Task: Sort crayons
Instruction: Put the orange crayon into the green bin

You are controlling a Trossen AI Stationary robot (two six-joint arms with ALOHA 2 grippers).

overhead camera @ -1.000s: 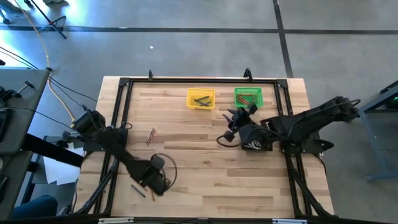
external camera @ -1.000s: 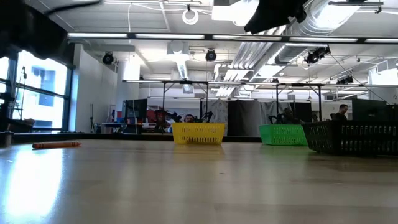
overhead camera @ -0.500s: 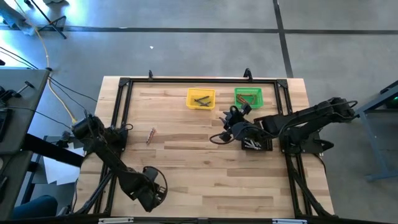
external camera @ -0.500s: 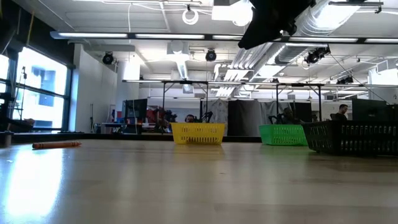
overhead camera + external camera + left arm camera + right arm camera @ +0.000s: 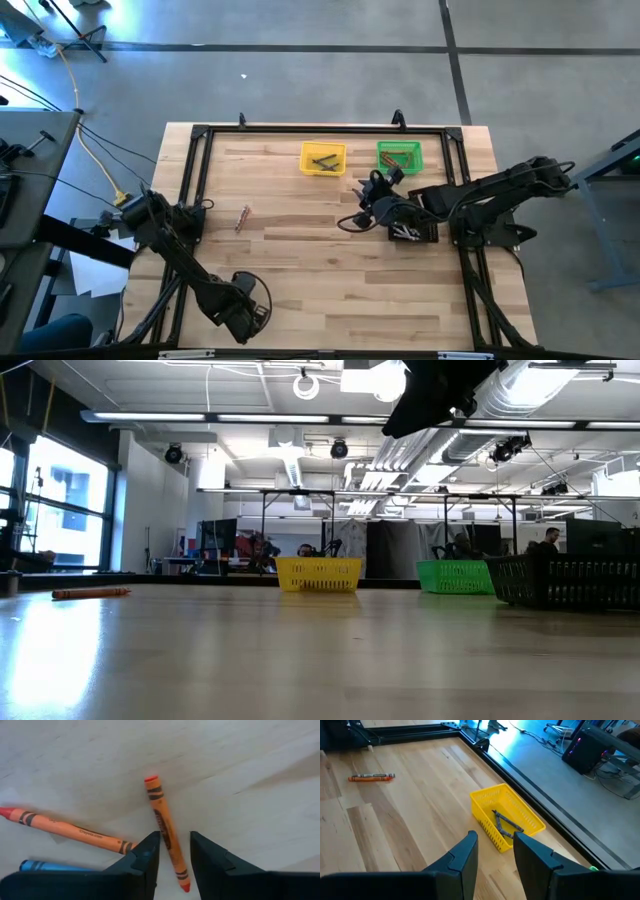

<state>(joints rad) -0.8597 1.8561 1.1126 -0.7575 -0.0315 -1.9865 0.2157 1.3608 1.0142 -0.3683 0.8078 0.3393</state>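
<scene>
Now left pincer (image 5: pixel 172 857) open, straddling orange crayon (image 5: pixel 166 831), seemingly ungripped; right pincer (image 5: pixel 494 851) empty.

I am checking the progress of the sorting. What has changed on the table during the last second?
The left hand moved toward the table's near-left corner and now hangs over an orange crayon between its open fingers, not gripping. The right hand shifted slightly toward the yellow bin. The bins and the two crayons lying side by side stayed put.

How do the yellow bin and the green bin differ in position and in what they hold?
The yellow bin stands nearer the table's middle; the green bin stands toward the right arm's side. The yellow bin holds dark grey crayons; the green bin holds orange-brown crayons. Both are small square baskets at the far edge.
</scene>
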